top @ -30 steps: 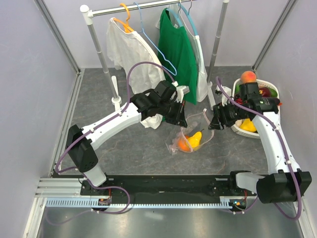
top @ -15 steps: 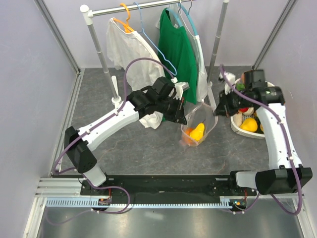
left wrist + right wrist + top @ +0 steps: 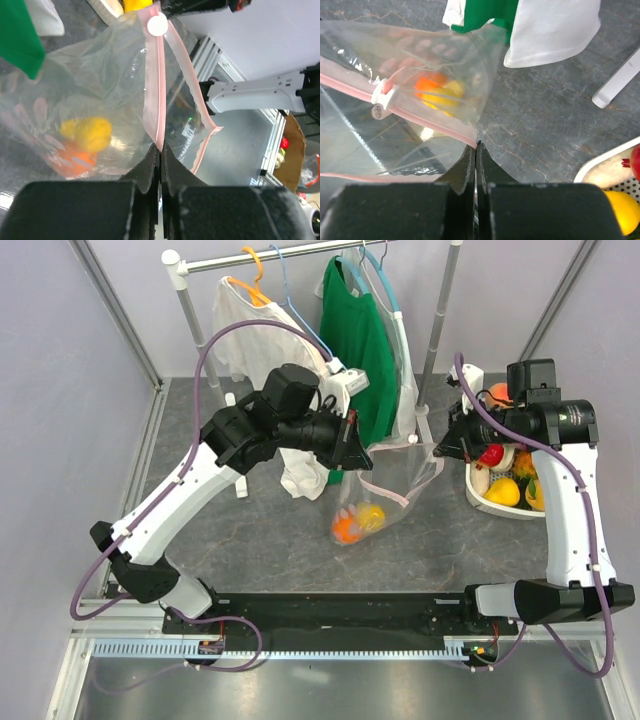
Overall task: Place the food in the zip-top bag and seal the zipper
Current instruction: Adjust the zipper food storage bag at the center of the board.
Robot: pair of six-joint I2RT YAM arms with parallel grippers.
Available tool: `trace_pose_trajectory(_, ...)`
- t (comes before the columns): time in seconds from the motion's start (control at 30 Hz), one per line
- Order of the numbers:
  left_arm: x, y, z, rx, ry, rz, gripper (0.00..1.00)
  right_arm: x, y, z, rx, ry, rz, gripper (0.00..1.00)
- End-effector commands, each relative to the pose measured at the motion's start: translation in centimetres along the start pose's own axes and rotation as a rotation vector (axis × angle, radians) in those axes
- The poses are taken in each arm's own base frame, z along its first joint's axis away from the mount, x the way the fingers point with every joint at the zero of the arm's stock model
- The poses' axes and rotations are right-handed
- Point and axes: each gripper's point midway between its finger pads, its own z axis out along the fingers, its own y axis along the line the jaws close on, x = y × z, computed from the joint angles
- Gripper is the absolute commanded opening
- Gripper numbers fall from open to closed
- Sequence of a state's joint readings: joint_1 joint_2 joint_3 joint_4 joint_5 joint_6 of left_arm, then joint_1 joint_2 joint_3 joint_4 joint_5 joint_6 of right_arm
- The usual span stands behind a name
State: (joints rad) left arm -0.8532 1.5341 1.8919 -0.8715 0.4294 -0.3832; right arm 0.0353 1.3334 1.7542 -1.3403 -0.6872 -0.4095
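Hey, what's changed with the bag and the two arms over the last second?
Both arms rose and lifted the zip-top bag off the table. It now hangs between the left gripper and the right gripper, each shut on the pink zipper strip. The right one closed within this second. The yellow and orange food slid to the bag's bottom. The basket and hanging clothes stayed put.

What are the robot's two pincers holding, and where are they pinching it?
Both hold the bag. The left pincer and the right pincer each pinch one end of its pink zipper.
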Motion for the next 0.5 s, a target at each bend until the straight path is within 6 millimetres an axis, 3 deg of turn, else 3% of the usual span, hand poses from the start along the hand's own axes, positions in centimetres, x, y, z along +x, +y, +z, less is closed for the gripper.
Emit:
trace_pose_trajectory(0.0,2.3,0.2,0.7,0.019,0.112,-0.072,0.02,1.8,-0.3,0.2,-0.008,0.098,0.031,0.0)
trace_pose_trajectory(0.17,3.6,3.2,4.0,-0.034,0.169,-0.22,0.02,2.0,-4.2,3.2,0.055,0.118,0.045,0.01)
trace_pose_trajectory(0.23,3.7,4.3,5.2,-0.05,0.182,-0.252,0.02,1.9,-5.6,4.1,0.076,0.123,0.041,0.14)
trace_pose_trajectory(0.27,3.3,4.9,5.5,-0.06,0.176,-0.263,0.02,1.9,-6.1,4.5,0.078,0.133,0.035,0.36)
trace_pose_trajectory(0.37,2.5,5.9,6.3,-0.072,0.162,-0.285,0.03,0.6,-7.8,3.2,0.164,0.118,-0.013,0.69)
trace_pose_trajectory(0.4,2.3,6.1,6.5,-0.073,0.159,-0.287,0.03,-0.8,-8.2,2.2,0.199,0.077,-0.057,0.85)
trace_pose_trajectory(0.47,1.7,6.3,6.8,-0.066,0.149,-0.286,0.03,-1.6,-10.3,-0.4,0.286,0.024,-0.07,0.98)
